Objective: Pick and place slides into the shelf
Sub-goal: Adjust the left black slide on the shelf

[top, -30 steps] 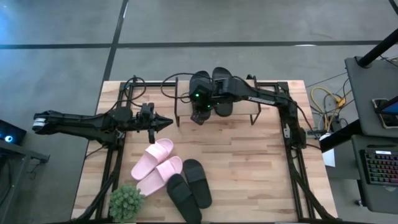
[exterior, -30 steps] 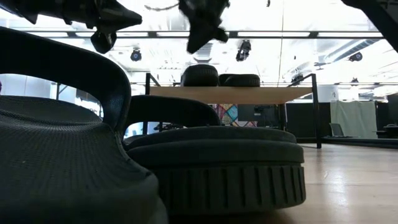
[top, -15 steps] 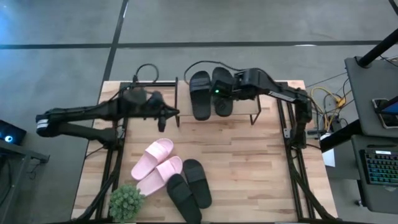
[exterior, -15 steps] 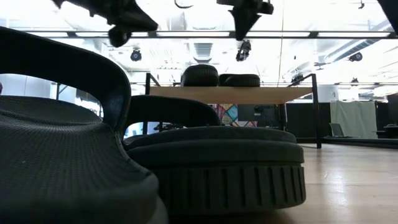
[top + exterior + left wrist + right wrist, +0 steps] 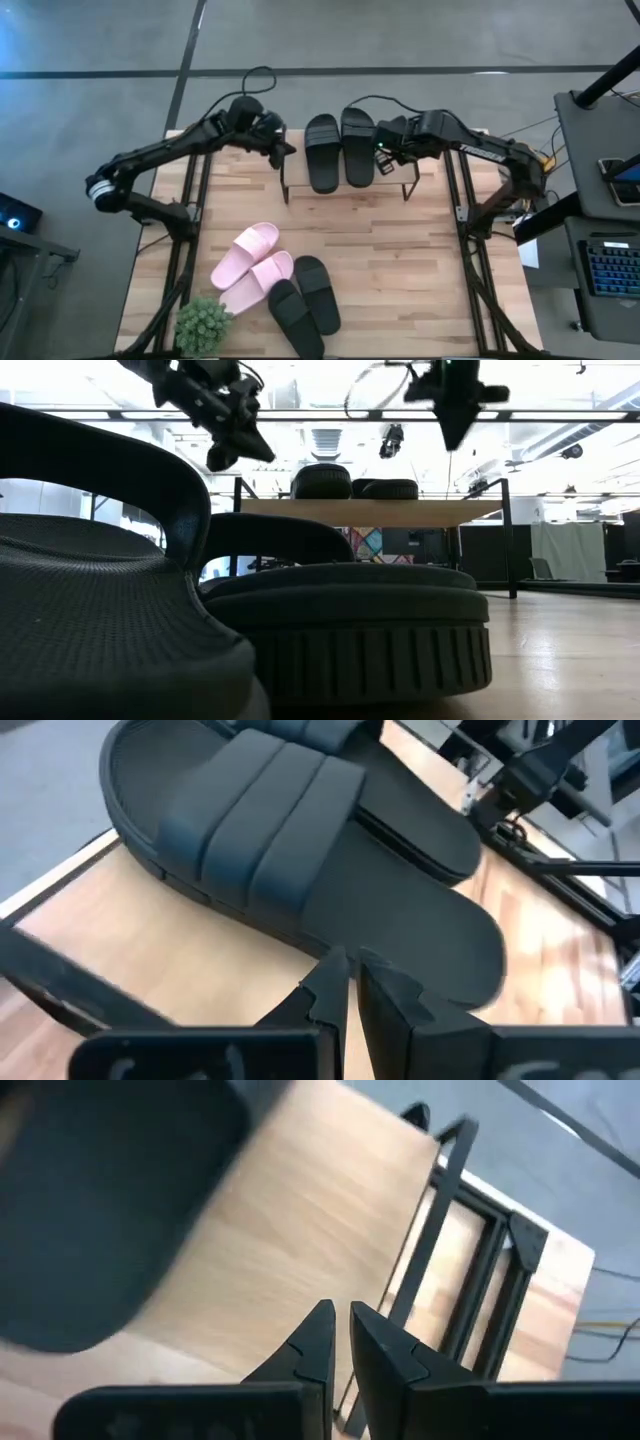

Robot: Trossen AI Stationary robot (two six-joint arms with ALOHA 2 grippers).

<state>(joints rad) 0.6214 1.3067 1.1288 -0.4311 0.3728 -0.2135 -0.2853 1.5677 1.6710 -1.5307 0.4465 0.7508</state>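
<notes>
Wooden tabletop (image 5: 400, 250); grey floor (image 5: 90, 90)

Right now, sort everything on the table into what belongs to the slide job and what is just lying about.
Job:
- two black slides on the shelf
- shelf
- pink pair on the table
- black pair on the table
- left end effector and right end effector, both empty

Lying about:
- green plant

Glaring ceiling backlight, blurred wrist views
</notes>
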